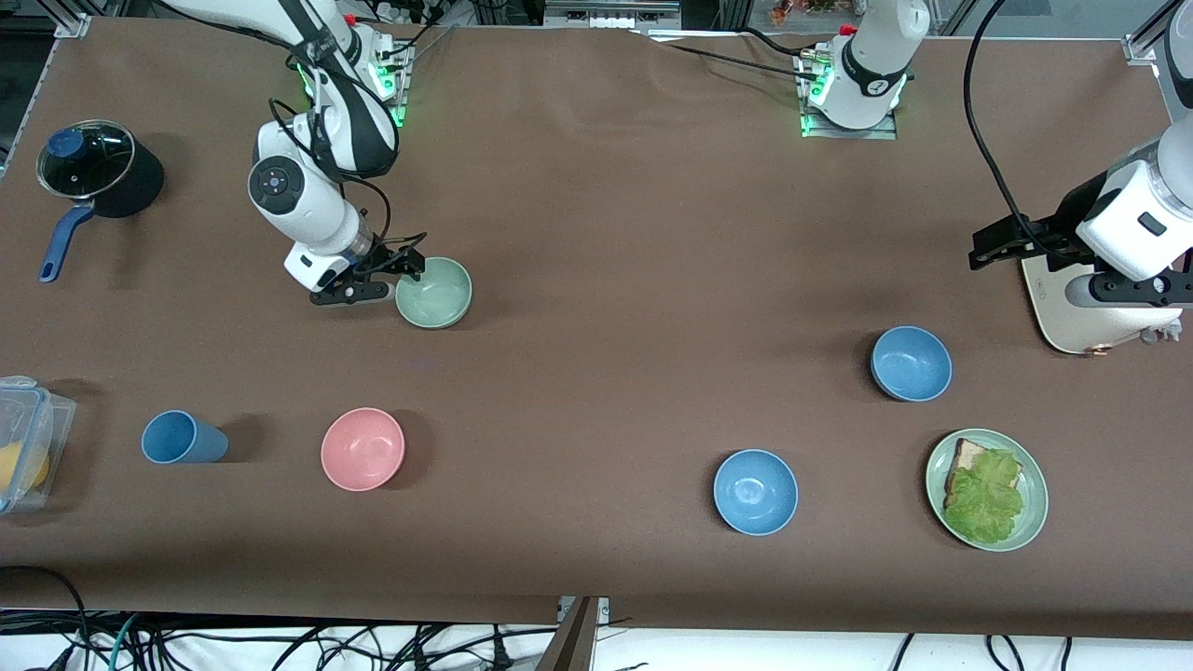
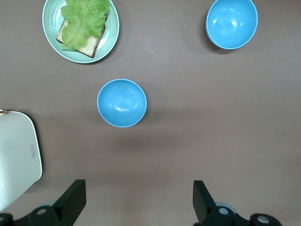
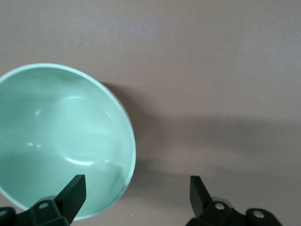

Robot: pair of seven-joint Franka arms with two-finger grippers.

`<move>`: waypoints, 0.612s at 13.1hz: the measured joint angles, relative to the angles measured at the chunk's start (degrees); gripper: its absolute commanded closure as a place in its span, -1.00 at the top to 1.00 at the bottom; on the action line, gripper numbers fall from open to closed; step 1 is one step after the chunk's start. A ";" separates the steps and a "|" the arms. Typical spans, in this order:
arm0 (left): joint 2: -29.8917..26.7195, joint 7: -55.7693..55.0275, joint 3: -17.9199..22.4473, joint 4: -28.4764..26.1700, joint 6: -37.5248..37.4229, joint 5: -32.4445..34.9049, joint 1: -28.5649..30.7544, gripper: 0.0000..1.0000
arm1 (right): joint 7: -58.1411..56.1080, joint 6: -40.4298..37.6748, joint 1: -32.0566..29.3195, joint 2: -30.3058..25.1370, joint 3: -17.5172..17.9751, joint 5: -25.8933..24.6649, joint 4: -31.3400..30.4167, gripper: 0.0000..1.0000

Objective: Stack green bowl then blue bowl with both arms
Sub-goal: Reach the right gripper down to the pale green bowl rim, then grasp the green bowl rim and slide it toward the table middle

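The green bowl (image 1: 433, 293) stands upright toward the right arm's end of the table. My right gripper (image 1: 391, 280) is low at its rim and open. In the right wrist view the green bowl (image 3: 61, 141) has its rim between the jaws of the right gripper (image 3: 136, 195), one finger over the bowl's inside, the other outside. Two blue bowls (image 1: 911, 363) (image 1: 755, 491) stand toward the left arm's end. My left gripper (image 1: 979, 250) hangs open and empty above the table. In the left wrist view the left gripper (image 2: 138, 200) has the closer blue bowl (image 2: 122, 102) ahead of it.
A green plate (image 1: 986, 489) of toast and lettuce lies beside the blue bowls. A white appliance (image 1: 1090, 317) sits under the left arm. A pink bowl (image 1: 363, 448), a blue cup (image 1: 182, 438), a lidded pot (image 1: 98, 172) and a plastic box (image 1: 23, 457) are toward the right arm's end.
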 measured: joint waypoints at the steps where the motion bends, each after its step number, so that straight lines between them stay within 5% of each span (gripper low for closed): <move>1: 0.02 0.00 0.00 0.00 0.00 0.00 -0.01 1.00 | 0.00 1.17 0.00 0.71 0.01 0.00 -0.06 -0.10; 3: 0.14 0.00 0.00 0.00 0.00 0.00 0.00 1.00 | 0.01 2.42 0.01 1.78 0.04 0.00 -0.07 -0.93; 8: 0.35 0.16 0.07 0.00 0.00 0.00 0.10 1.00 | 3.12 2.66 0.07 1.95 1.28 0.01 0.49 -1.00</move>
